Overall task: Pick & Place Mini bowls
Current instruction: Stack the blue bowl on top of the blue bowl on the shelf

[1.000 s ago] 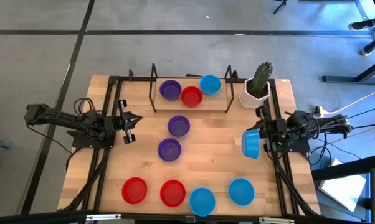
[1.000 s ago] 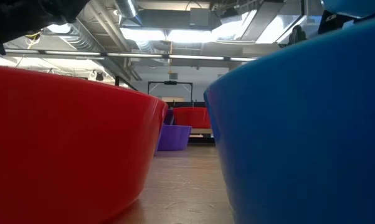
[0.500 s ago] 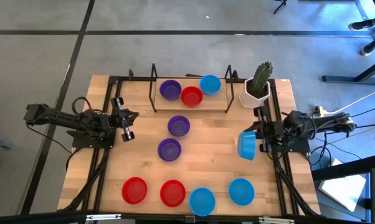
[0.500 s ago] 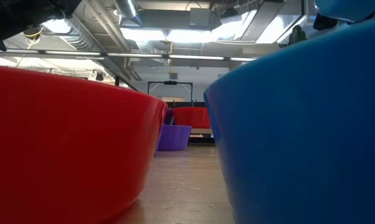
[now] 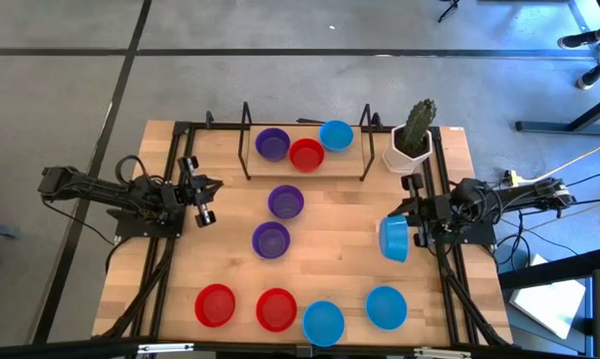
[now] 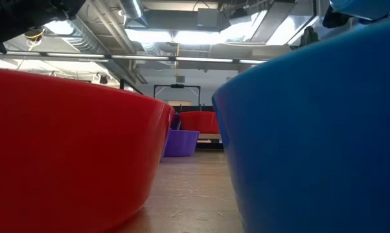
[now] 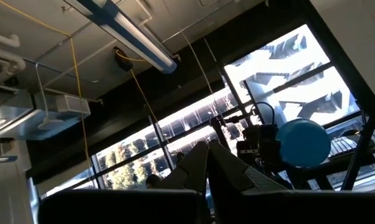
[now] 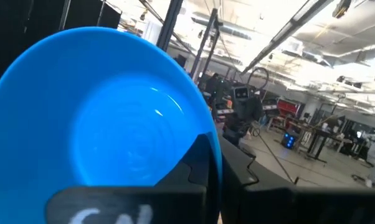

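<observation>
Light blue mini bowl (image 5: 394, 239) is in my right gripper (image 5: 410, 237), above the table's right part; it also shows in the left wrist view (image 7: 303, 142). On the far rack sit a purple bowl (image 5: 272, 144), a red bowl (image 5: 307, 155) and a blue bowl (image 5: 336, 135). Two purple bowls (image 5: 286, 201) (image 5: 271, 239) rest on the table's middle. Along the near edge stand two red bowls (image 5: 215, 305) (image 5: 276, 309) and two blue bowls (image 5: 323, 322) (image 5: 386, 306). My left gripper (image 5: 202, 199) is shut, raised over the left side, holding nothing. My right gripper pinches the light blue bowl's rim (image 8: 211, 138), one finger (image 8: 200, 165) inside the bowl and one outside. The fingers reach in from the table's right side. The bowl is lifted clear and tipped on its side, its hollow facing the gripper.
A white pot with a green cactus (image 5: 412, 140) stands at the far right corner, just beyond my right arm. The rack's black uprights (image 5: 246, 140) border the far bowls. In the low view a red bowl (image 6: 72, 142) and a blue bowl (image 6: 311, 129) fill the foreground.
My right gripper has carried the blue bowl a little toward the table's left and near edge, and the bowl has tipped further onto its side. My left gripper has shifted slightly toward the far edge.
</observation>
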`<state>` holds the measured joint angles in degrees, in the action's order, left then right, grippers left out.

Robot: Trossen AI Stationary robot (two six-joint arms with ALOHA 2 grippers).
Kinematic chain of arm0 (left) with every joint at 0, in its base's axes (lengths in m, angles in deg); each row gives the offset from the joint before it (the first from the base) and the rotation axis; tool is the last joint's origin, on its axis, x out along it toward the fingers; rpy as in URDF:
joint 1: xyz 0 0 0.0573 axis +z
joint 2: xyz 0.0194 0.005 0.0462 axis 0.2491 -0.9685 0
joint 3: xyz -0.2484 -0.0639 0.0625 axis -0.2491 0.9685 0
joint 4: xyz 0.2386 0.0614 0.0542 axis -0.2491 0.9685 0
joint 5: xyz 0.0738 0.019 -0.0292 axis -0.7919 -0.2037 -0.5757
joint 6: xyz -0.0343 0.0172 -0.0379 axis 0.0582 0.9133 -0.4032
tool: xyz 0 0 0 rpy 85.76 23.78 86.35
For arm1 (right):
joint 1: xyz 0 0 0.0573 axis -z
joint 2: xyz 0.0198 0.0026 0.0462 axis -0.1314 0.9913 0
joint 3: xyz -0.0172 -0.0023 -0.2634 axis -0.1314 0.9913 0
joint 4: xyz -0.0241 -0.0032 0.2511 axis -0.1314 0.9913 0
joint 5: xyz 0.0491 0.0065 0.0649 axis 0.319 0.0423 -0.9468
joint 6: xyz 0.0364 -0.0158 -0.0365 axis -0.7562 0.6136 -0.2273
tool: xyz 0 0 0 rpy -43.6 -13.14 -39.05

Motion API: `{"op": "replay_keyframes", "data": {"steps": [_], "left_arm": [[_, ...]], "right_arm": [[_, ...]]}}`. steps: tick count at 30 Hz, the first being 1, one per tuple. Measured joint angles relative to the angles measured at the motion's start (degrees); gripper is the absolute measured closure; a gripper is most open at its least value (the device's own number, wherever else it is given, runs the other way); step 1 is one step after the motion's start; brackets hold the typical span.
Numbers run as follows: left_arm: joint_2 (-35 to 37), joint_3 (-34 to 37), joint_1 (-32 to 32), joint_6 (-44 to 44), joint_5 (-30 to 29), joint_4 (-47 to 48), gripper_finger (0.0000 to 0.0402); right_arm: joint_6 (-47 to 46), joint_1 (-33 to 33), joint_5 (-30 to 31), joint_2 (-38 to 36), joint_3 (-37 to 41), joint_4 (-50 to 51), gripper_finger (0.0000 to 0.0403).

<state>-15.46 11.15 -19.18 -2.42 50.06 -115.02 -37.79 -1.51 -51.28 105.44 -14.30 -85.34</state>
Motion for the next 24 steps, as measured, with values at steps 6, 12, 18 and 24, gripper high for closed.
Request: {"op": "replay_keyframes", "data": {"steps": [6,12,18,24], "left_arm": [[0.0,0.0,0.0,1.8,-0.1,0.0,0.0399],[0.0,0.0,0.0,1.6,-0.2,0.0,0.0395],[0.0,0.0,0.0,1.5,-0.2,0.0,0.0396],[0.0,0.0,0.0,1.5,-0.2,0.0,0.0399]], "right_arm": [[0.5,0.0,0.6,2.3,0.0,-1.3,0.0391],[-0.3,0.0,4.3,4.8,0.0,-4.8,0.0392],[2.4,0.7,17.6,10.8,-4.2,-5.6,0.0397],[3.2,6.8,23.2,20.7,-17.9,5.8,0.04]]}}
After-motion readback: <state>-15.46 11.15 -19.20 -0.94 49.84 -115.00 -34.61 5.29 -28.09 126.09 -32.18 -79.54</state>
